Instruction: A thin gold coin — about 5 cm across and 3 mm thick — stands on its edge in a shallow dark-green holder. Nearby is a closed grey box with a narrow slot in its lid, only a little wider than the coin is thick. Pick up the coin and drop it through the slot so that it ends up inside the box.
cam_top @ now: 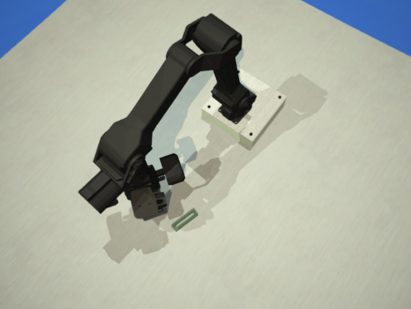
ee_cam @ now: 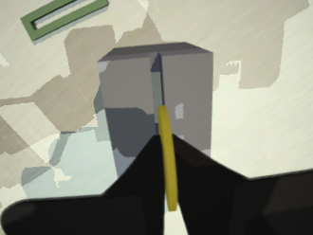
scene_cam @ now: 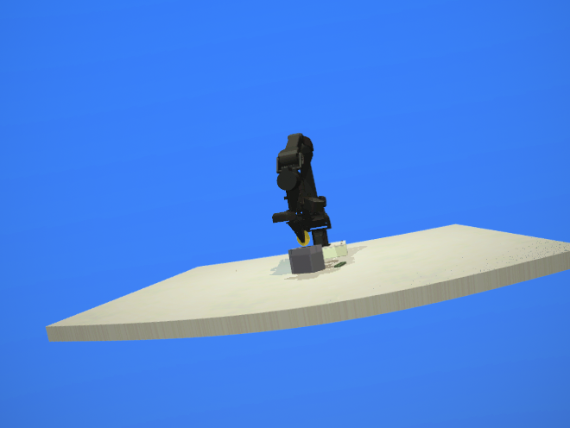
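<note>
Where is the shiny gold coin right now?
The gold coin is pinched on edge in the hand, held just above the grey box and lined up with its slot; the green holder sits at the wrist view's upper left.

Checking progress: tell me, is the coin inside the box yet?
Not yet. The coin is pinched in the gripper above the box.

Pale streaky table (cam_top: 299,215), grey box (scene_cam: 306,259) w/ lid slot, green holder (cam_top: 184,219) just beside it, white base plate (cam_top: 265,113) further back
</note>
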`<state>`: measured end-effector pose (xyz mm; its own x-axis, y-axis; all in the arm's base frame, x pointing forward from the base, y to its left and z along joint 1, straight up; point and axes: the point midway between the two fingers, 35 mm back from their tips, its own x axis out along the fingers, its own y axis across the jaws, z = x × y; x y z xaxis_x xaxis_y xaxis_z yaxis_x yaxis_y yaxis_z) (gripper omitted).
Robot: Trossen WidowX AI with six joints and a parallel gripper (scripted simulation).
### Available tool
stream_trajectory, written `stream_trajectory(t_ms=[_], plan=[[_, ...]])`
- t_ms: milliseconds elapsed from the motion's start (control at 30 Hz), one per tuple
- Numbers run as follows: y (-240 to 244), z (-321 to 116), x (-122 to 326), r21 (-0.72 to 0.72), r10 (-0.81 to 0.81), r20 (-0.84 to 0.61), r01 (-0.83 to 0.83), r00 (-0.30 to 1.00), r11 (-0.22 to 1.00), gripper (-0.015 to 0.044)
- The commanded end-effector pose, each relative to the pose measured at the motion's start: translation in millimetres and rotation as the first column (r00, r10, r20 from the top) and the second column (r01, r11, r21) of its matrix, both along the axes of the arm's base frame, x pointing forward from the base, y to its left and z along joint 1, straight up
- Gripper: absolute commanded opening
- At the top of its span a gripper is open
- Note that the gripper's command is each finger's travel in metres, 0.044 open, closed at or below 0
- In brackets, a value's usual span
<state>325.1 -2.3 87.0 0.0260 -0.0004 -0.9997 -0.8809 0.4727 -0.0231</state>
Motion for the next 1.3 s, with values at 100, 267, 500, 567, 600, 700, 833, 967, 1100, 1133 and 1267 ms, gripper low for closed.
stream_trajectory(t_ms=[100, 267, 500, 567, 600, 700, 833, 967, 1100, 1133, 1267], plan=[[0, -1, 0, 0.0, 0.0, 0.0, 0.0, 1.0, 1.0, 0.0053], [0, -1, 0, 0.0, 0.0, 0.0, 0.0, 1.0, 1.0, 0.0161], [0, -1, 0, 0.0, 0.0, 0.0, 0.0, 1.0, 1.0, 0.0161], [0, 0, 0, 0.0, 0.0, 0.0, 0.0, 1.0, 1.0, 0.0187], [0, 2, 0, 0.0, 0.0, 0.0, 0.0, 1.0, 1.0, 0.0213], [0, 14, 0, 0.0, 0.0, -0.001, 0.0, 1.0, 1.0, 0.0292], [0, 17, -1, 0.0, 0.0, -0.001, 0.0, 1.0, 1.0, 0.0397], [0, 51, -4, 0.0, 0.0, -0.006, 0.0, 1.0, 1.0, 0.044], [0, 60, -6, 0.0, 0.0, -0.008, 0.0, 1.0, 1.0, 0.044], [0, 60, -6, 0.0, 0.0, -0.008, 0.0, 1.0, 1.0, 0.044], [0, 60, -6, 0.0, 0.0, -0.008, 0.0, 1.0, 1.0, 0.044]])
